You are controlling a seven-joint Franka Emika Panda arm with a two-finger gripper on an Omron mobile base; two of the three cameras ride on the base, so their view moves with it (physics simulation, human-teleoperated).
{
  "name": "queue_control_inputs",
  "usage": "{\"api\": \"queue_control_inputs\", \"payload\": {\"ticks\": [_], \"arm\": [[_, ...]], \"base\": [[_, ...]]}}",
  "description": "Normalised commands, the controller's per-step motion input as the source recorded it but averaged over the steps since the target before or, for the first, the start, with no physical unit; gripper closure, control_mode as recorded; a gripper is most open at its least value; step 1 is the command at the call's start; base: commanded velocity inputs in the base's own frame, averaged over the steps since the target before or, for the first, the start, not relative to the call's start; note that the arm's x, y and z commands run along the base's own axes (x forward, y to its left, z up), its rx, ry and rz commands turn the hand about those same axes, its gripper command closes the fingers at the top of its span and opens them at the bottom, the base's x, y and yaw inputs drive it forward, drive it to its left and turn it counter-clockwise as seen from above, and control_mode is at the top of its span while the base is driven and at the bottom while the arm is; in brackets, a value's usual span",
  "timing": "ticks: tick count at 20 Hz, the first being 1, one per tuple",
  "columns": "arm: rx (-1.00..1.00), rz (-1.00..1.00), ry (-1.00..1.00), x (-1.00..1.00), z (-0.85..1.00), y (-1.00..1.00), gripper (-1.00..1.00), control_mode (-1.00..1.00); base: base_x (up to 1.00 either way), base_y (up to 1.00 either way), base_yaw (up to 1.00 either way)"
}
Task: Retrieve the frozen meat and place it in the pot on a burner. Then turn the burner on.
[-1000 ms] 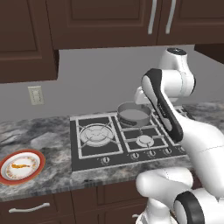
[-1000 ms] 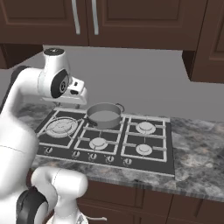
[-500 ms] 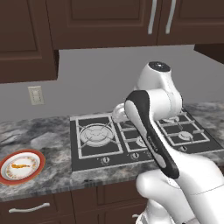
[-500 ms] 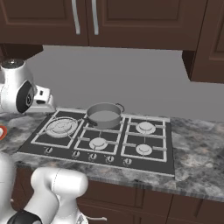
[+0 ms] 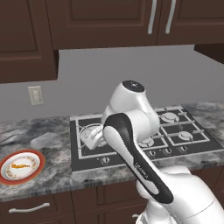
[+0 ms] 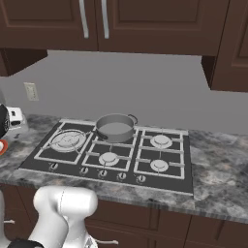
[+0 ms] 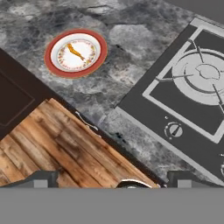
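The frozen meat (image 7: 75, 51) lies on the white plate w/ red-orange rim (image 5: 39, 169), on the grey stone table (image 5: 52, 175), to the left of the black cooktop (image 6: 160, 177) and well apart from it. In the hand view the meat is a thin orange-brown strip, and its long axis runs diagonal, from upper left to lower right of that picture, across the middle of the plate. In the left base view it is a small orange mark, approx. horizontal there.

The pot (image 6: 115, 128) stands upright on a rear burner (image 6: 121, 140) in the middle of the cooktop, beside the large double-ringed burner (image 6: 69, 140).

The end effector (image 7: 111, 179) hangs above the table edge and the wood floor (image 7: 57, 148), between plate and cooktop, not touching anything. Its fingertips (image 7: 41, 178) stand wide apart w/ nothing between them.
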Motion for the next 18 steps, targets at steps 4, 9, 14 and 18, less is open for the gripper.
{"api": "queue_control_inputs", "payload": {"ticks": [4,9,14,18], "arm": [[0.0,0.09,-0.06,-0.14,0.0,0.22,-1.0,-1.0],[0.0,0.0,0.0,0.0,0.0,0.0,-1.0,-1.0],[0.02,0.0,0.0,0.0,-0.01,0.06,-1.0,-1.0],[0.01,0.06,0.0,0.01,-0.24,0.7,-1.0,-1.0]], "base": [[0.0,0.0,0.0],[0.0,0.0,0.0],[0.0,0.0,0.0],[0.0,0.0,0.0]]}}
